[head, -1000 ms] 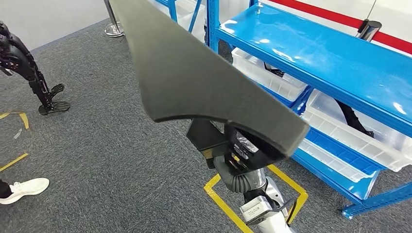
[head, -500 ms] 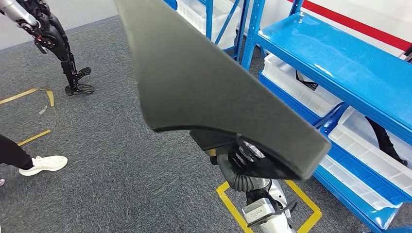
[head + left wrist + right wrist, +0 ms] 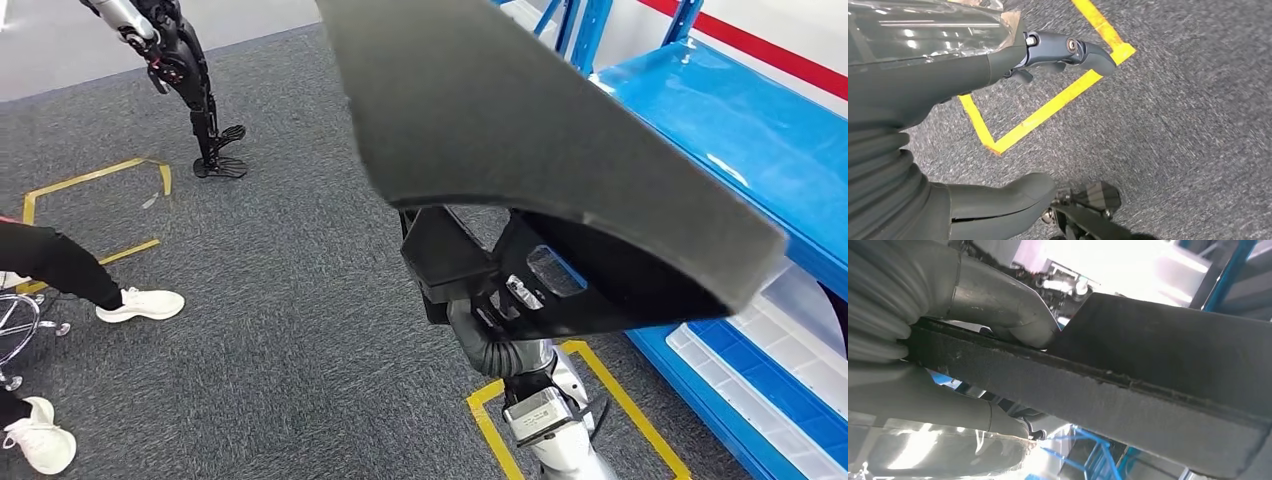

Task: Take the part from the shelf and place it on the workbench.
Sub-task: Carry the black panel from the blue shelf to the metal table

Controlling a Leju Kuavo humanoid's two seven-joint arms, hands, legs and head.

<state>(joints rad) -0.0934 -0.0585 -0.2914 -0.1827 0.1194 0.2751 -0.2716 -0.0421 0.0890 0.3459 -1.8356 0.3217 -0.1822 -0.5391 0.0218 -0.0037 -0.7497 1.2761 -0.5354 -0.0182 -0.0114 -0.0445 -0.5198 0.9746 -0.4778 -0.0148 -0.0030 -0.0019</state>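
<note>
Swinging leftward since a second ago, the head camera now has the blue shelf (image 3: 700, 130) pushed toward the right edge, and a seated person's legs (image 3: 60, 265) have come in at the left. Carpet floor (image 3: 280, 330) with yellow tape spreads below. The long dark foam part (image 3: 520, 130) is held aloft, clamped in the right hand (image 3: 973, 330) between thumb and fingers. The left hand (image 3: 1013, 120) hangs over the floor, fingers apart, holding nothing.

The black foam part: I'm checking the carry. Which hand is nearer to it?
Right. The right hand grips the black foam part; the left hand hangs empty over the carpet.
</note>
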